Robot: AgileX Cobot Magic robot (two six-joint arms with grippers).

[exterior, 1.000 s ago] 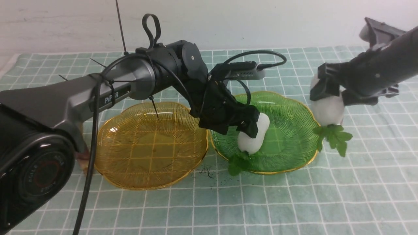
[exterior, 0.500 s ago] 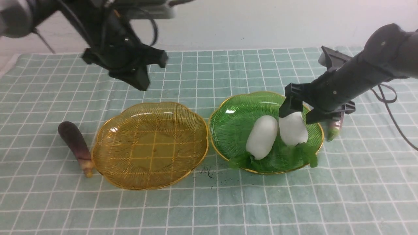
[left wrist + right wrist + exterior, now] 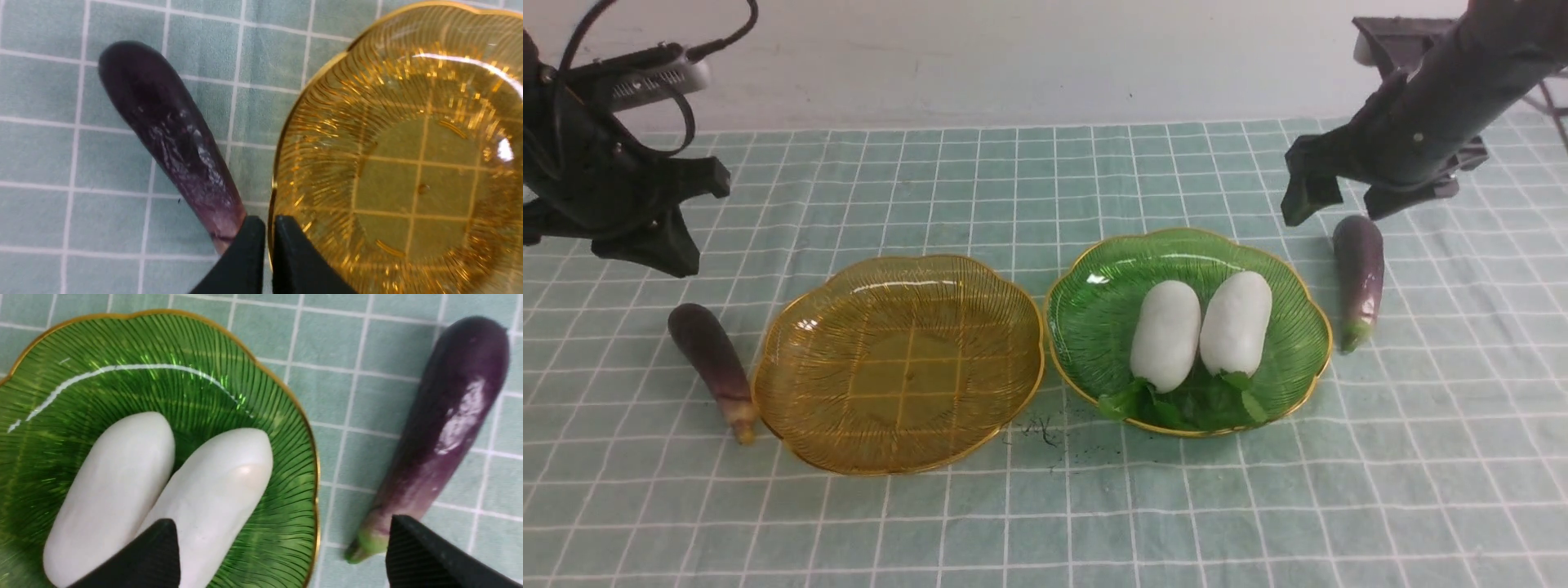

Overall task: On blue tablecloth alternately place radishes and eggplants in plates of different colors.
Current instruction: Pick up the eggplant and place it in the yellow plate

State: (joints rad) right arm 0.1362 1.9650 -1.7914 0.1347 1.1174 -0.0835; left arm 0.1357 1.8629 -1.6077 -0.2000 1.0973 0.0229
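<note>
A large pale teal-blue tablecloth [image 3: 1045,523] with a thin white grid covers the table. Taking twelve o'clock as pointing away from the robot, a translucent ribbed green plate [image 3: 1094,269] with a gold rim sits just right of centre. A matching amber-yellow plate [image 3: 898,367] lies at its nine o'clock, the two rims close together.

Two plump white radishes lie side by side in the green plate, touching, with their green leafy tops toward six o'clock: the left radish [image 3: 1166,333] and the right radish [image 3: 1236,322].

A slender dark purple left eggplant [image 3: 711,363] rests on the cloth at nine o'clock of the amber-yellow plate, its tan stem end just beside the rim. The right eggplant [image 3: 1357,273] lies on the cloth at three o'clock of the green plate, green stem toward six o'clock.

The left gripper [image 3: 662,237] hovers at eleven o'clock of the left eggplant, its fingers pressed together on nothing. The right gripper [image 3: 1339,211] hangs at twelve o'clock of the right eggplant, jaws spread wide.
</note>
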